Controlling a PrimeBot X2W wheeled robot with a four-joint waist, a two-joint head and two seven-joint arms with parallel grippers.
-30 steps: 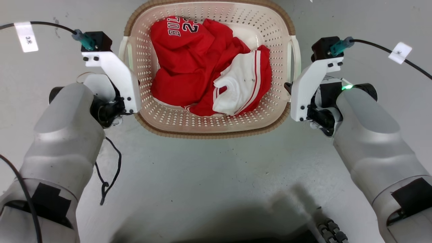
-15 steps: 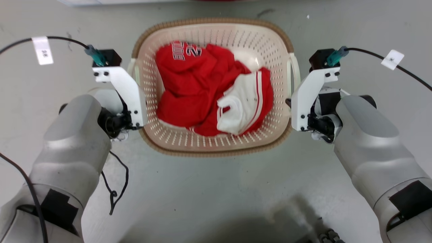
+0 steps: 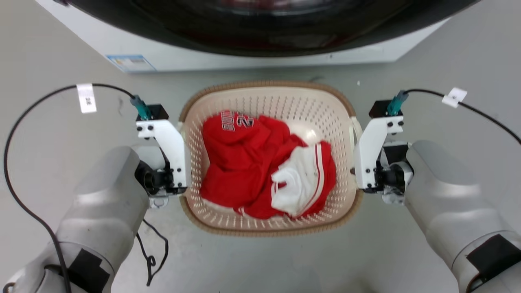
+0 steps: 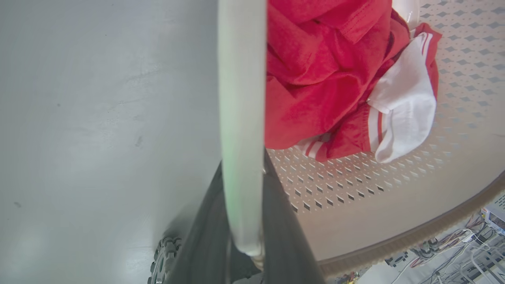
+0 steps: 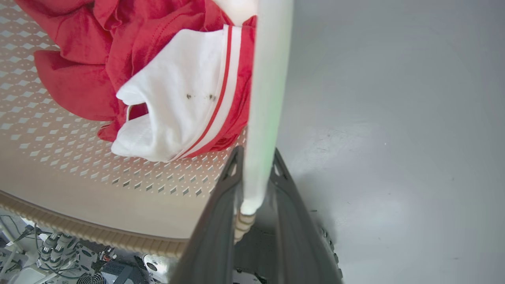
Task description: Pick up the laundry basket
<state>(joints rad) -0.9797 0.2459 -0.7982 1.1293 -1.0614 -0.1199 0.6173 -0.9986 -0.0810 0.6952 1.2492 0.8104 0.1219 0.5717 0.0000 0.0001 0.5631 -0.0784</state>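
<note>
Left hand [image 4: 242, 173] and right hand [image 5: 256, 157] stay clamped on the handles [image 4: 241, 79] of the basket [image 3: 268, 97]. The washer [image 3: 252, 57] now shows at 12 o'clock, so the basket is probably lifted.

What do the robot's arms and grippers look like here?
Both forearms are rounded pale grey shells with black patches. Each wrist carries a white bracket topped by a black block with a teal plug and a black cable bearing a white tag. The left gripper and right gripper have long dark fingers.

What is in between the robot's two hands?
The basket with red and white clothes, seen in the head view between left hand and right hand.
</note>
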